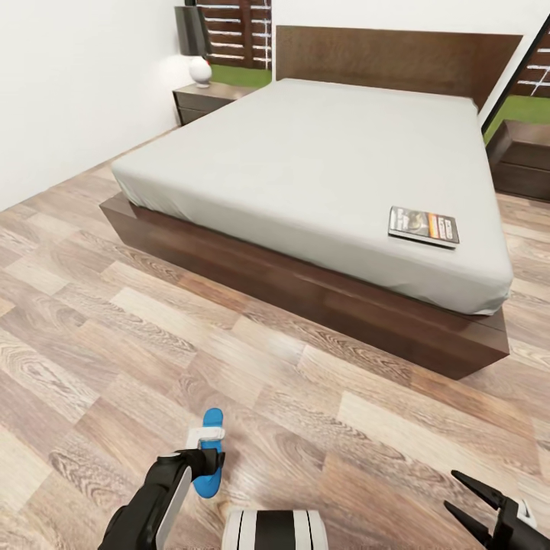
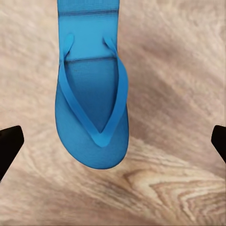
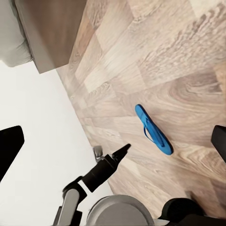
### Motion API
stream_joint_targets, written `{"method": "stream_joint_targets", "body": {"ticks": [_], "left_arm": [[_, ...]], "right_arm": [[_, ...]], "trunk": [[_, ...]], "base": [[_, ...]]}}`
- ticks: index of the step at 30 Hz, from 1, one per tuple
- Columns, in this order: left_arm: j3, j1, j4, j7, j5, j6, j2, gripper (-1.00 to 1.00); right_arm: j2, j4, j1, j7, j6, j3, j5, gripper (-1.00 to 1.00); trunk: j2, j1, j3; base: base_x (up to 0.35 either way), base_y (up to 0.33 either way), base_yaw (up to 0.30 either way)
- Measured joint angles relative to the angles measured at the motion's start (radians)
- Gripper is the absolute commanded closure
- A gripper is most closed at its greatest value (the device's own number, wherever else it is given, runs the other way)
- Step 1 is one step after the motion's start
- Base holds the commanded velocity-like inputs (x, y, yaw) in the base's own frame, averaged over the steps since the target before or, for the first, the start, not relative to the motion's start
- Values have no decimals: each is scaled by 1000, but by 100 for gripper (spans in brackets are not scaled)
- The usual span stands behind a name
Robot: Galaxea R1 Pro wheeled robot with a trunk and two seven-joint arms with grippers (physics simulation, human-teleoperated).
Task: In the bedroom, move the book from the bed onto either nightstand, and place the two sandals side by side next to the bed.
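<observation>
One blue sandal (image 1: 213, 419) lies flat on the wood floor in front of the bed (image 1: 321, 160). My left gripper (image 1: 208, 457) hovers directly over it, open. In the left wrist view the sandal (image 2: 92, 103) lies strap-up between and below the wide-apart fingertips (image 2: 8, 146). The book (image 1: 424, 227) rests on the grey mattress near the bed's near right corner. My right gripper (image 1: 480, 506) hangs open and empty low at the right. From its wrist view the same sandal (image 3: 153, 129) shows on the floor. A nightstand (image 1: 205, 99) stands at the bed's far left, another (image 1: 523, 156) at its right.
A lamp with a white base (image 1: 199, 71) stands on the left nightstand. The bed's dark wooden frame (image 1: 305, 290) juts out low along the floor. A white wall (image 1: 69, 92) bounds the room at the left. Wood floor (image 1: 344, 428) stretches between me and the bed.
</observation>
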Motion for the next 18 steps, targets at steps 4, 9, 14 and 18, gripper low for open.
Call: {"method": "stream_joint_targets", "body": {"ticks": [4,9,14,18], "left_arm": [[0,0,0,0,0,0,0,-100],[0,0,0,0,0,0,0,-100],[0,0,0,0,0,0,0,-100],[0,0,0,0,-1,-1,0,-100]], "right_arm": [[1,0,0,10,-1,1,1,-100],[1,1,0,10,-1,1,4,-100],[1,1,0,10,-1,1,5,-100],[2,1,0,7,0,2,6,-100]], "trunk": [[-1,2,-15],[-2,4,-35],[-3,6,-54],[-4,8,-66]], "base": [[0,0,0],[0,0,0],[0,0,0],[0,0,0]]}}
